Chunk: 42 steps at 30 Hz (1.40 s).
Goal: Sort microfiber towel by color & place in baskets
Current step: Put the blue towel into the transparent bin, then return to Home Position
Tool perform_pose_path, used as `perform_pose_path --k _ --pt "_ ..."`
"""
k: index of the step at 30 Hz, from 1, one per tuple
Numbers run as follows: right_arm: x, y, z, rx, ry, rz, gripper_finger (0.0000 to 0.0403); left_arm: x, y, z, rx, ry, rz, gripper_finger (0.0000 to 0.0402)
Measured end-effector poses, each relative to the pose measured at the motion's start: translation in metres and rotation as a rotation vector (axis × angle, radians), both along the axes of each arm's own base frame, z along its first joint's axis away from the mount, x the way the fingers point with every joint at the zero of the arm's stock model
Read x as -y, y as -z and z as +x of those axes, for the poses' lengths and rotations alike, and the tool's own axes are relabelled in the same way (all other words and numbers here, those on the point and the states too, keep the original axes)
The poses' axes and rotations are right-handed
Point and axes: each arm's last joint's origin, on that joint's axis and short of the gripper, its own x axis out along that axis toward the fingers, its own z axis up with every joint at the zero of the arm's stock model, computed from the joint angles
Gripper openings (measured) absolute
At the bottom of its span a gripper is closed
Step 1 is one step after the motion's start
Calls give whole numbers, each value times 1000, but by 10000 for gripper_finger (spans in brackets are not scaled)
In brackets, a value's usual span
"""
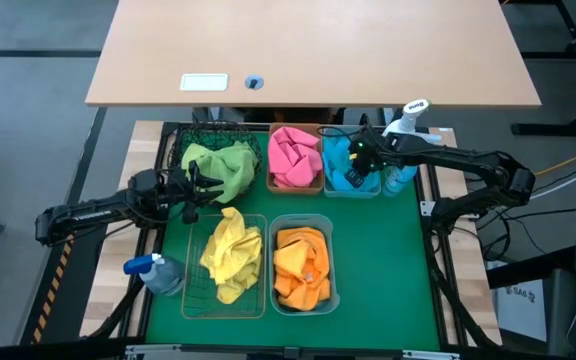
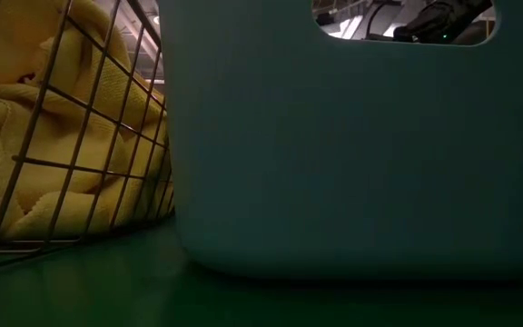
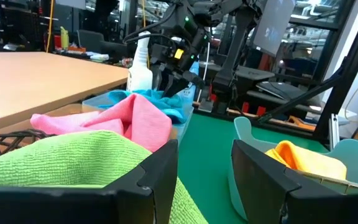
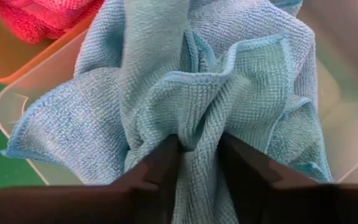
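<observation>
Over blue bin [image 1: 351,186], right gripper [image 4: 199,149] pinches blue towel [image 4: 166,81], fingers slightly apart. Left gripper [image 3: 204,177] open, empty, by green towel [image 3: 61,162].

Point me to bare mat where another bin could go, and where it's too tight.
Free: green mat right of the orange-towel bin, below the blue-towel bin. Smaller strip left of the wire basket, partly taken by a spray bottle. Crowded: back row, both arms there.

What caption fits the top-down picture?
Five towels sorted by color into baskets; right hand over the blue towel, left hand waiting.
</observation>
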Motion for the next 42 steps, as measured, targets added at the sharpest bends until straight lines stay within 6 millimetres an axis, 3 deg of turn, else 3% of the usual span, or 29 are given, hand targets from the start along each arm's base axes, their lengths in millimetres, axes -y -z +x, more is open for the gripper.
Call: perform_pose_path --k 5,10,22,29,34,42 --pt "0 -1 0 -8 -3 -7 168 0 0 0 0 0 0 146" --pt "0 -17 3 5 -25 37 201 0 0 0 -4 0 -1 146" --pt "1 -72 5 14 -31 44 209 0 1 0 -7 0 -2 146" --pt "-2 -109 9 141 -103 106 209 0 2 0 -20 0 -6 146" --pt "-25 -133 16 218 -227 70 209 0 2 0 -20 -1 -6 146" --pt "-97 -164 0 300 -462 -13 209 0 2 0 -21 -1 3 146"
